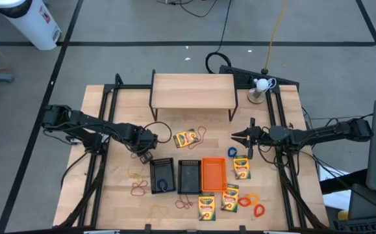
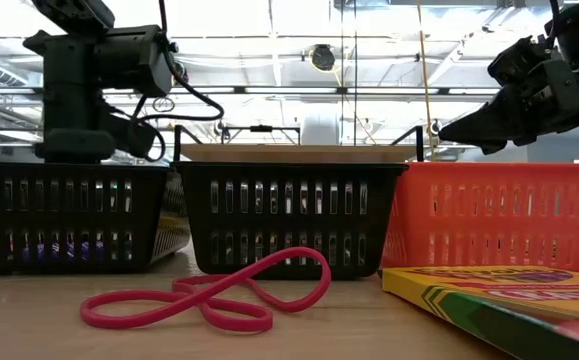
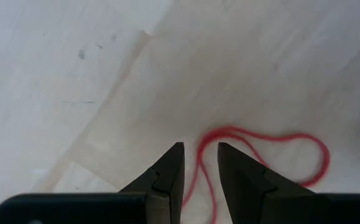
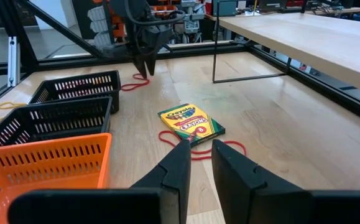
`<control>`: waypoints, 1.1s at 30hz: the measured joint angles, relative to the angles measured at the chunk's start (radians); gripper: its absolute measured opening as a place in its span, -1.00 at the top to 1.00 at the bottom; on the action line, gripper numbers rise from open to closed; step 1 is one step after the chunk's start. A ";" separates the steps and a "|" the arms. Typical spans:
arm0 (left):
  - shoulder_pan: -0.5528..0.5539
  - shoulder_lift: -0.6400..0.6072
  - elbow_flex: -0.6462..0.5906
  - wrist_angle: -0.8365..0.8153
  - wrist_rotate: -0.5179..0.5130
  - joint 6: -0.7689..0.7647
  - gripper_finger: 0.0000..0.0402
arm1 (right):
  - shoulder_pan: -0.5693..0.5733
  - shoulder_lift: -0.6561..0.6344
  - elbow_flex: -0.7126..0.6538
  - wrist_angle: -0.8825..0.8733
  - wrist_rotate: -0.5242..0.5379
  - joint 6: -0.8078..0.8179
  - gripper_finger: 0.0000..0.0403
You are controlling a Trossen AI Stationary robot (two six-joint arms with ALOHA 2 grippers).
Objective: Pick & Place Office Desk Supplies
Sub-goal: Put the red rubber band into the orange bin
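My left gripper points straight down just beyond the far end of the left black mesh tray. It is open a little over a red rubber band that lies flat on the wood, and a strand of the band runs under the gap between the fingers. My right gripper hangs level over the table's right part, pointing left, narrowly open with nothing in it. Ahead of it a crayon box lies on another red band. A second black tray and an orange tray stand side by side.
A wooden shelf stands at the far middle, with a white ball on a stand to its right. More crayon boxes and loose bands lie around the trays. A blue band is in the left tray.
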 joint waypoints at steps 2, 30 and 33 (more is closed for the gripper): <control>0.000 0.000 0.000 0.000 0.019 0.005 0.51 | 0.000 0.000 0.000 0.000 0.000 0.000 0.71; 0.011 0.000 0.000 0.002 0.052 0.002 0.51 | 0.000 0.000 0.000 0.000 0.000 0.018 0.71; 0.011 0.000 0.000 0.002 0.061 0.002 0.51 | 0.000 0.000 0.000 0.000 0.000 0.018 0.71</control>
